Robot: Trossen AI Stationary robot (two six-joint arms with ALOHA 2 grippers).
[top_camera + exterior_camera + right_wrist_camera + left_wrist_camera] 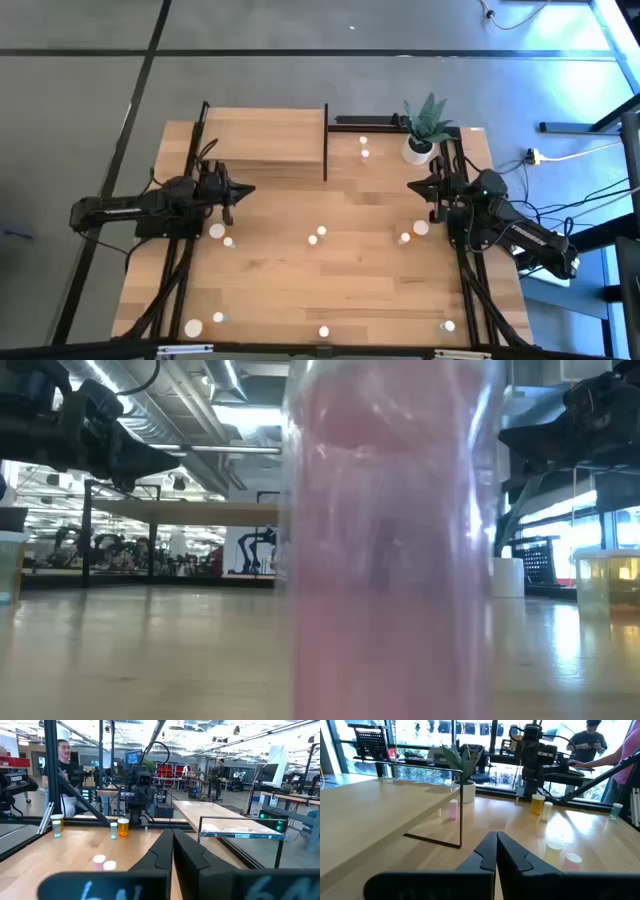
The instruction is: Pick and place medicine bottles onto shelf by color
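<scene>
Both arms idle, empty. Left end effector (245, 189) clenched; nearest medicine bottles (222, 236) upright on the bench, just behind its tips. Right end effector (416, 185) clenched. Shelf (265, 140) just ahead of left.

Left gripper (248, 189) and right gripper (413, 184) both hover closed, pointing inward at each other.

I am not finding any text, label, brand, number or sign that I can read in any view. The bottle labels are too small or blurred for me to make out, and the screens and signs in the room behind the table are showing only as bright patches of colour.
</scene>
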